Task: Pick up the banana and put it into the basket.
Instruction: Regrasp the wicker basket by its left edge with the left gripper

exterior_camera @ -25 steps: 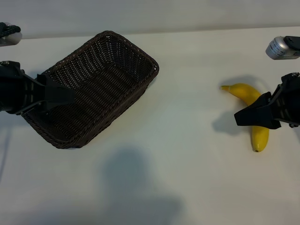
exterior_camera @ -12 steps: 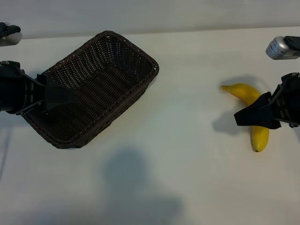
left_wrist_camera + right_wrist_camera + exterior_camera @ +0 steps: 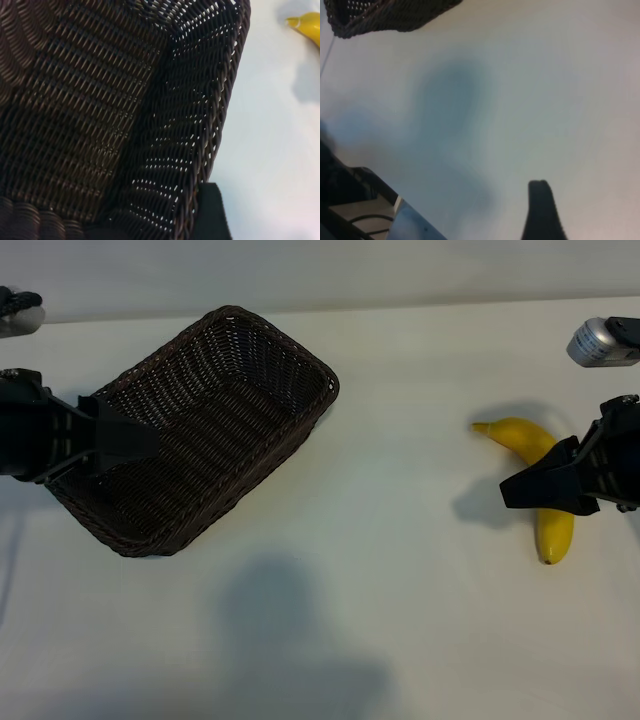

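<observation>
The banana (image 3: 543, 476) lies on the white bench (image 3: 400, 590) at the right of the scene, well apart from the basket (image 3: 200, 430). Its stem tip points toward the far left and its other end toward the near side.

The right hand (image 3: 512, 490) hangs over the middle of the banana's curve, reaching in from the right edge and hiding part of the fruit. Its fingers stand spread, and nothing is pinched between them; whether they touch the peel cannot be told. In the right wrist view one dark fingertip (image 3: 542, 212) shows over bare bench, with a corner of the basket (image 3: 385, 15) far off.

The dark woven basket sits at the left of the bench, turned at an angle, and nothing shows inside it. The left hand (image 3: 135, 443) reaches in from the left edge over the basket's left end, fingers spread and holding nothing. The left wrist view looks down into the weave (image 3: 100, 115), with one dark fingertip (image 3: 210, 212) at the rim and the banana's tip (image 3: 305, 25) showing beyond.
</observation>
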You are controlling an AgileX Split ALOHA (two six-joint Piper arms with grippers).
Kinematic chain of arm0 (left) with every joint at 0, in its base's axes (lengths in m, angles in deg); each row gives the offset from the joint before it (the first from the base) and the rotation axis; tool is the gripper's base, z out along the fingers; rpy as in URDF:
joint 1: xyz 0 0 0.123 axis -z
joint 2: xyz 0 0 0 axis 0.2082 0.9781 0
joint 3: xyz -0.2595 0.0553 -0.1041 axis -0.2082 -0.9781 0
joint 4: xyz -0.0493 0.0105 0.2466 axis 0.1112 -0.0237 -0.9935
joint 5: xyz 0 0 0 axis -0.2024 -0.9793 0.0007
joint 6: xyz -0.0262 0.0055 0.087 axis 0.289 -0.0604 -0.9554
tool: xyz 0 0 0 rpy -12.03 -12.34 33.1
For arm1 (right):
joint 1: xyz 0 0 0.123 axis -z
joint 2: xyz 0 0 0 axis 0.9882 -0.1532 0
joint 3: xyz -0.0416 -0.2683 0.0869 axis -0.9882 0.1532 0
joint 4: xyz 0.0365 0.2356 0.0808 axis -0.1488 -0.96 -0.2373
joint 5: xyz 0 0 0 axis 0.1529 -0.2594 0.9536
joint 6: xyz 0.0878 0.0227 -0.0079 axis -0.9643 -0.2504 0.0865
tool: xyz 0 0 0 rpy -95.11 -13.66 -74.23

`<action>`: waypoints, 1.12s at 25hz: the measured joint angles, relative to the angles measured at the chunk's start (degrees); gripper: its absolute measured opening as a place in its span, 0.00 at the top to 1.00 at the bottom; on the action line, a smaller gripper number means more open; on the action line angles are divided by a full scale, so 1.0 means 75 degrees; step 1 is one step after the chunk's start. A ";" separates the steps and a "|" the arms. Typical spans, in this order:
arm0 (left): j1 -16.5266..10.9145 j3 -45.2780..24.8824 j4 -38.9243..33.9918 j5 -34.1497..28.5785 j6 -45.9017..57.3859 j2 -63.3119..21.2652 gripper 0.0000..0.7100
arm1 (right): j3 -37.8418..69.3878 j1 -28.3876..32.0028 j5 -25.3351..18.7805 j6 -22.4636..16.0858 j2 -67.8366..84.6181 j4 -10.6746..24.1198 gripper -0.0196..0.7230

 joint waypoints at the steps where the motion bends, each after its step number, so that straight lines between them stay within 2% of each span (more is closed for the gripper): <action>1: 0.0000 0.0000 -0.0027 0.0000 0.0261 0.0000 0.21 | 0.0000 0.0000 -0.0001 0.0000 0.0000 0.0000 0.34; 4: 0.0000 0.0000 -0.0655 0.0037 0.1458 0.0000 0.21 | 0.0000 0.0000 -0.0001 0.0000 0.0000 0.0000 0.34; 10: 0.0000 0.0000 -0.3203 0.0029 0.4589 0.0000 0.21 | 0.0000 0.0000 -0.0002 0.0000 0.0000 0.0000 0.34; 15: 0.0000 0.0000 -0.4346 -0.0045 0.6331 0.0048 0.21 | 0.0000 0.0000 -0.0001 0.0000 0.0000 0.0000 0.34; 19: 0.0000 0.0000 -0.4665 -0.0029 0.7186 0.0399 0.21 | 0.0000 0.0000 0.0003 0.0000 0.0000 0.0000 0.34; 28: 0.0000 0.0409 -0.4665 -0.0150 0.7940 0.1752 0.21 | 0.0000 0.0000 0.0042 -0.0007 0.0000 0.0000 0.34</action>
